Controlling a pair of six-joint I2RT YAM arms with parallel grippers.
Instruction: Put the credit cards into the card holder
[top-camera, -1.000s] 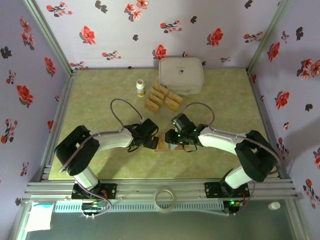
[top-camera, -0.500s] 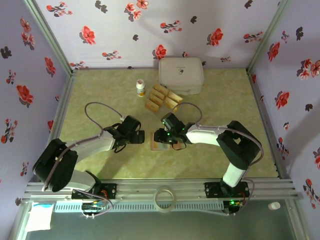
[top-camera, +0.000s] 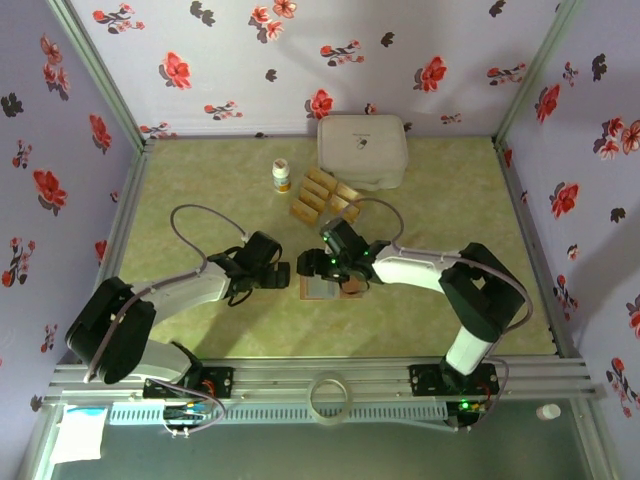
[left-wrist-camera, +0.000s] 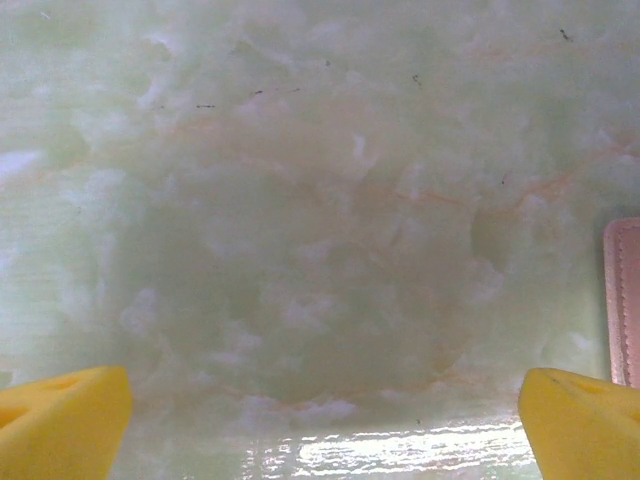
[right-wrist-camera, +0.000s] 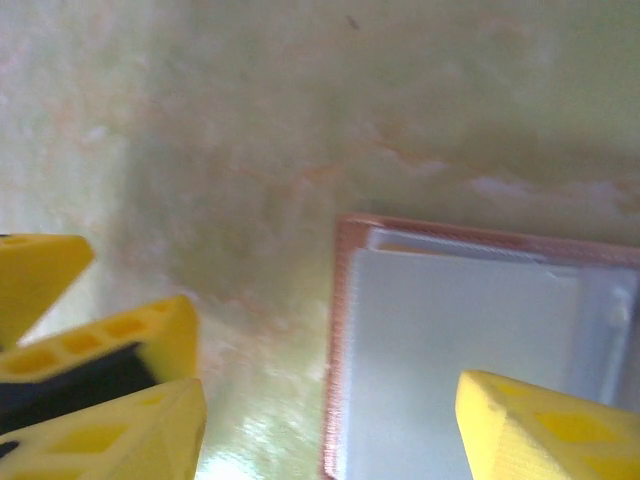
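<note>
1. While the left gripper (top-camera: 283, 272) is hovering low over the bare table (top-camera: 190, 210), I am reading its jaws as spread fully wide with nothing between them. I am judging that it is standing off to give the other arm room.
2. Just to its right, the card holder (top-camera: 322, 290) is lying open and flat on the table with its grey pockets facing up, presumably so that a card can slide in. In the left wrist view its pink edge is showing at the far right, beside one yellow fingertip and outside the gap between the fingers.
3. The right gripper (right-wrist-camera: 325, 400) is hanging directly over one edge of the card holder, jaws apart and gripping nothing. In the right wrist view one fingertip is sitting over the table outside the pink rim and the other over the grey pocket, so the rim is lying between them. Whether a card is already in the pocket, I cannot tell.
4. Farther back, the credit cards (top-camera: 326, 196) are lying in a loose gold cluster, well apart from both grippers, between a small bottle (top-camera: 282, 176) and a white box (top-camera: 362, 150). I am judging that an arm must travel there for the next card.
</note>
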